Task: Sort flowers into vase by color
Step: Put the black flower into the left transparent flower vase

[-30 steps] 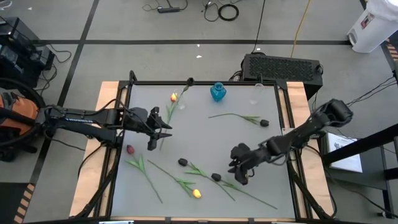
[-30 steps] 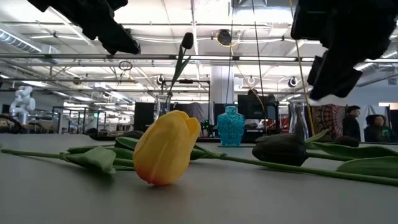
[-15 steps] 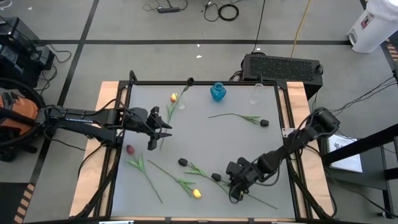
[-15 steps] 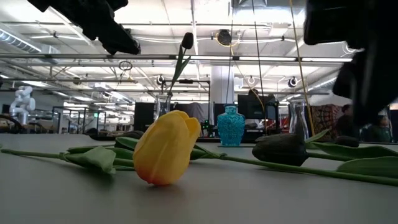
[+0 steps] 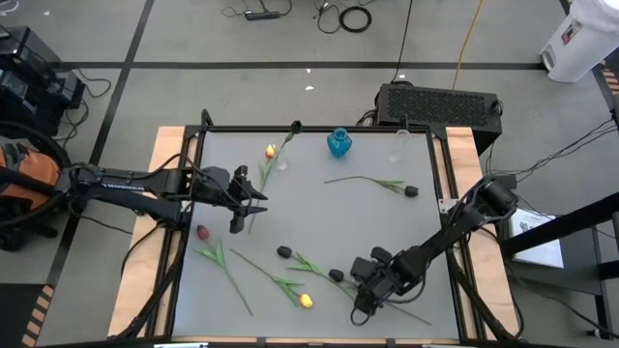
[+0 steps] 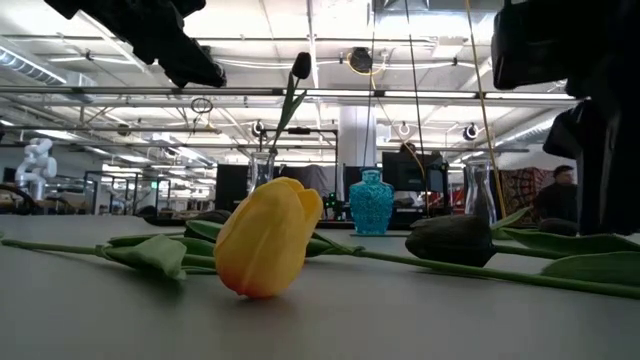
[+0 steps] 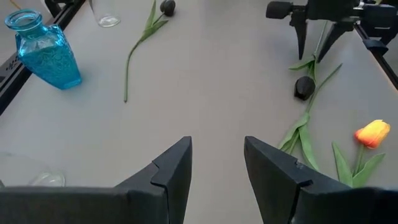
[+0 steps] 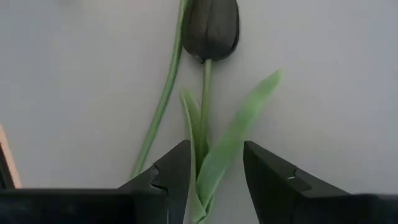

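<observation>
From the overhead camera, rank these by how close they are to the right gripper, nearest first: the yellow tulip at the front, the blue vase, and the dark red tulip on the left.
From the right gripper:
1. Yellow tulip, at the front edge beside it.
2. Dark red tulip, at the left edge.
3. Blue vase, at the back edge.

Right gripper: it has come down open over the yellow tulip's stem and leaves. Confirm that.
Not the yellow one. The right wrist view shows the right gripper open over the stem and leaves of a black artificial tulip lying on the grey table.
</observation>
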You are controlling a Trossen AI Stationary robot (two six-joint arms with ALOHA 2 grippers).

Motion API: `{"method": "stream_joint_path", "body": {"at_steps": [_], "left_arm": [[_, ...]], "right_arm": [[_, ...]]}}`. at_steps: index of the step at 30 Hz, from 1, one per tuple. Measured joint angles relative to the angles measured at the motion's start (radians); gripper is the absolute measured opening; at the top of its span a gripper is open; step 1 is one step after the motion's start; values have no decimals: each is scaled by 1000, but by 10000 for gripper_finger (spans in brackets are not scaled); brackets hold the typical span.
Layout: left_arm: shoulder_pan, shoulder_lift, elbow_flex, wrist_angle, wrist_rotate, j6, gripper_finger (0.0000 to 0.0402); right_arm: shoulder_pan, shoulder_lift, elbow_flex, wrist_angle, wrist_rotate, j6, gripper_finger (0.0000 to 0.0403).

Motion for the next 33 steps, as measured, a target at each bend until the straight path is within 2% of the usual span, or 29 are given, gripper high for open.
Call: {"method": "stream_joint_path", "body": {"at_steps": [8,17,33], "left_arm": [[0,0,0,0,0,2,154],[0,0,0,0,0,2,154],[0,0,0,-1,0,-4,154]], "right_arm": [[28,1,55,-59,-5,-36,139],[53,1,58,-81,-51,-37,139],[52,1,57,-126,-15,19,139]]}}
